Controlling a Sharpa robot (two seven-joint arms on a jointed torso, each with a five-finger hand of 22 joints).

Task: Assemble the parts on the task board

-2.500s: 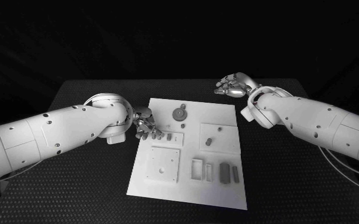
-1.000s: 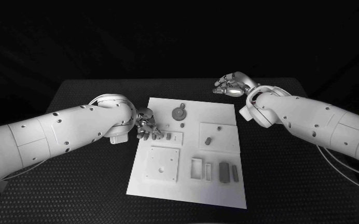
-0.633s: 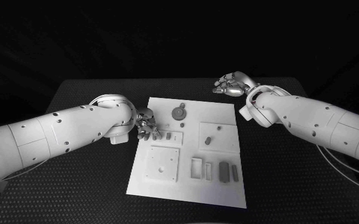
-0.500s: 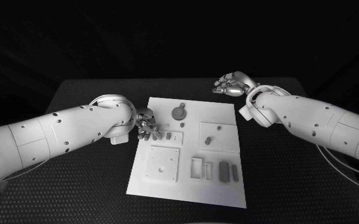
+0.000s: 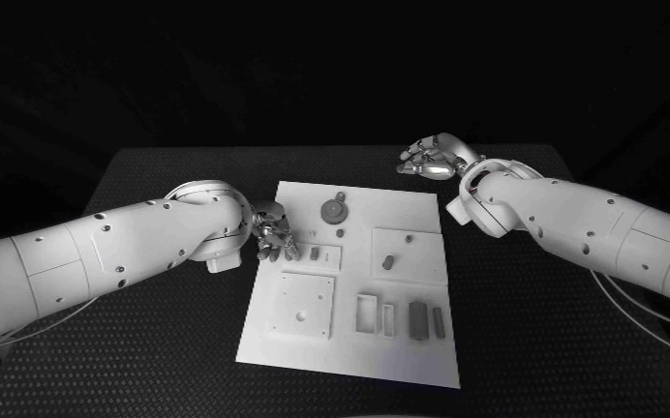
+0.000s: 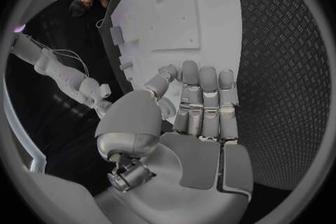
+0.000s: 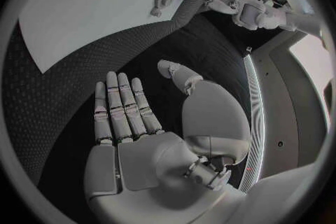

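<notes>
Black textured table (image 5: 167, 341) against dark surroundings, white task board (image 5: 356, 341) at centre.
Left hand (image 5: 272, 237) at board's left edge, right hand (image 5: 433, 160) near far right corner; left fingers mostly curled, right spread, both empty; grey parts (image 5: 417, 320) seated on board.

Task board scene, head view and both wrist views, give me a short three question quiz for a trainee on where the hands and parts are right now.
1. True or false: the left silver many-fingered hand is at the left edge of the flat white rectangular task board.
2. Multiple choice: the right silver many-fingered hand is (A) pressing on the board, (B) beyond the board's far right corner over the black textured table, (C) gripping a part.
3. Fill in: the round grey disc-shaped part lies near the board's ____ edge.

Key
1. True.
2. B; in the right wrist view its fingers are spread and hold nothing.
3. Far.
</notes>
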